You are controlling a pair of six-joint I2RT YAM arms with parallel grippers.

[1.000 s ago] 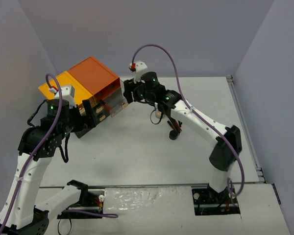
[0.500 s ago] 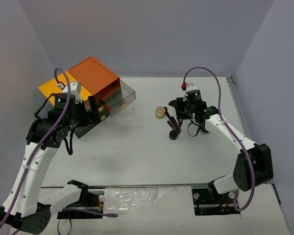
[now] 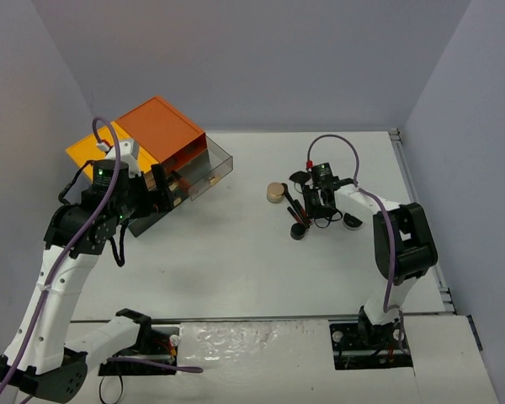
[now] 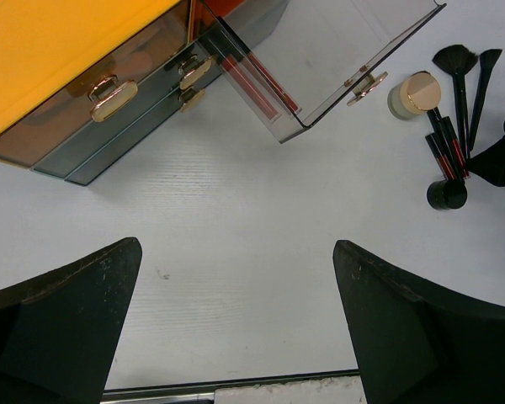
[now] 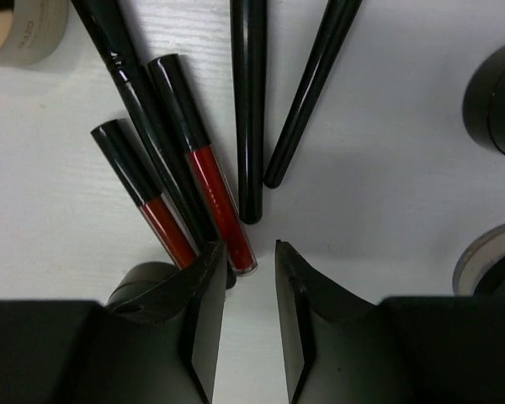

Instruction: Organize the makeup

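Two pincers, one lot of makeup, one cabinet.

Left pincer (image 4: 237,248): jaws wide, nothing between them. It hangs above bare counter (image 4: 236,168) in front of the cabinet (image 4: 59,50), which is orange and yellow on top with dark smoked fronts and gold handles.

Drawer (image 4: 337,42): one clear drawer stands open, with slim red pencils (image 4: 252,84) lying along one side wall.

Right pincer (image 5: 250,250): jaws narrow, a slit of counter showing between them, nothing gripped. It sits low over the makeup cluster at the counter's right middle, well apart from the cabinet.

Cluster contents:
- Two red-and-black tubes (image 5: 198,160) lie side by side, the longer one's end just at the tip of one finger (image 5: 204,320).
- Three black brush handles (image 5: 248,109) fan about the tubes.
- Gold-lidded jar (image 3: 275,193) stands at the cluster's left edge.
- Round black compact (image 3: 298,232) lies nearest the arm bases.
- Further dark round compacts (image 5: 497,97) lie on the right.
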